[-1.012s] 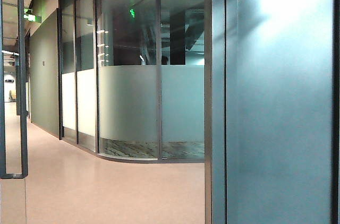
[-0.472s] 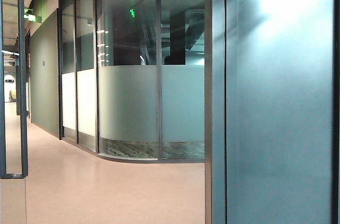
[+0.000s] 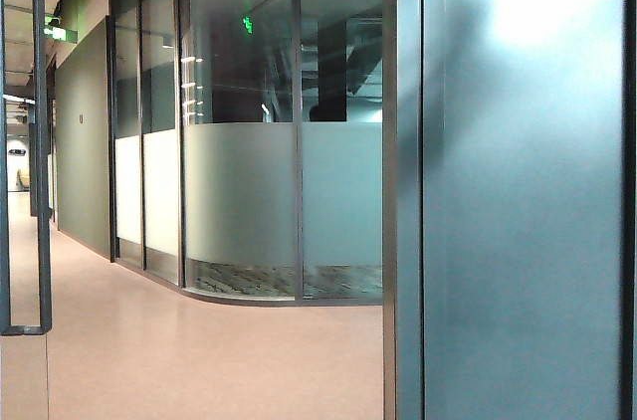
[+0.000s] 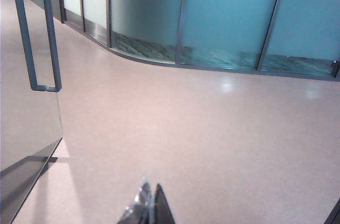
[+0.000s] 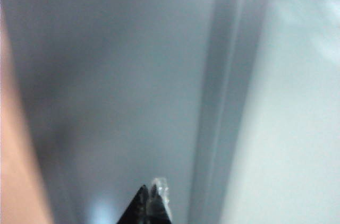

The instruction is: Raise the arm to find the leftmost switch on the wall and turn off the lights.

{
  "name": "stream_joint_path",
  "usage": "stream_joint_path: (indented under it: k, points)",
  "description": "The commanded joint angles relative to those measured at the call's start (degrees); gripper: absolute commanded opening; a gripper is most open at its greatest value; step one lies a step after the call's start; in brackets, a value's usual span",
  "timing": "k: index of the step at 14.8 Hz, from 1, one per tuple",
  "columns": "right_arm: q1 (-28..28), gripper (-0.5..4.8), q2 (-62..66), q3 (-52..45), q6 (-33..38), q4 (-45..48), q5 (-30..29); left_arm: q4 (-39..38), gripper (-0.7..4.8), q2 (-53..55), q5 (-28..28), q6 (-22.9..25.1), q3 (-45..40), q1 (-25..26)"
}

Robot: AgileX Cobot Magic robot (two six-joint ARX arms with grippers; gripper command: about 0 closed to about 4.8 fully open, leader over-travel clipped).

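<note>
Glossy pink floor (image 4: 202, 134), frosted curved glass wall (image 3: 269, 201), left gripper (image 4: 149, 208) and right gripper (image 5: 151, 203) tips pressed together

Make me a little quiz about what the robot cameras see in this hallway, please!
1. True or false: a light switch shows in one of the three views.
2. The left gripper hangs over which surface? A) pinkish floor B) a table C) a carpeted stair
3. Fill in: the right gripper points at a grey wall panel, and both grippers' fingertips are pressed ____.

Key
1. False. No switch appears anywhere, only the glass partition, the floor and the wall panel.
2. A.
3. Together; both are shut and hold nothing.
</note>
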Motion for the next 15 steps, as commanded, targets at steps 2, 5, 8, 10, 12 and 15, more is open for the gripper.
stream_joint_path:
  k: [2,5,8,10,12,15]
  points:
    - [-3.2,-0.01,-6.0,-15.1,0.4,9.9,0.2,0.6,-0.05,0.0,0.2,0.0,0.1,0.1]
    - [-3.1,-0.01,-11.4,-23.3,2.8,15.6,0.2,0.6,-0.05,0.0,0.2,0.0,0.1,0.1]
    - [-2.8,-0.01,-14.1,-28.7,4.5,20.1,0.2,0.6,-0.05,0.0,0.2,0.0,0.1,0.1]
    - [-2.7,-0.01,-15.4,-30.4,5.7,19.8,0.2,0.6,-0.05,0.0,0.2,0.0,0.1,0.1]
    - [-2.7,-0.01,-15.7,-30.4,5.7,19.4,0.3,0.6,-0.05,0.0,0.2,0.0,0.1,0.1]
    - [-2.8,-0.01,-16.0,-30.4,5.6,18.0,0.3,0.6,-0.05,0.0,0.2,0.0,0.1,0.1]
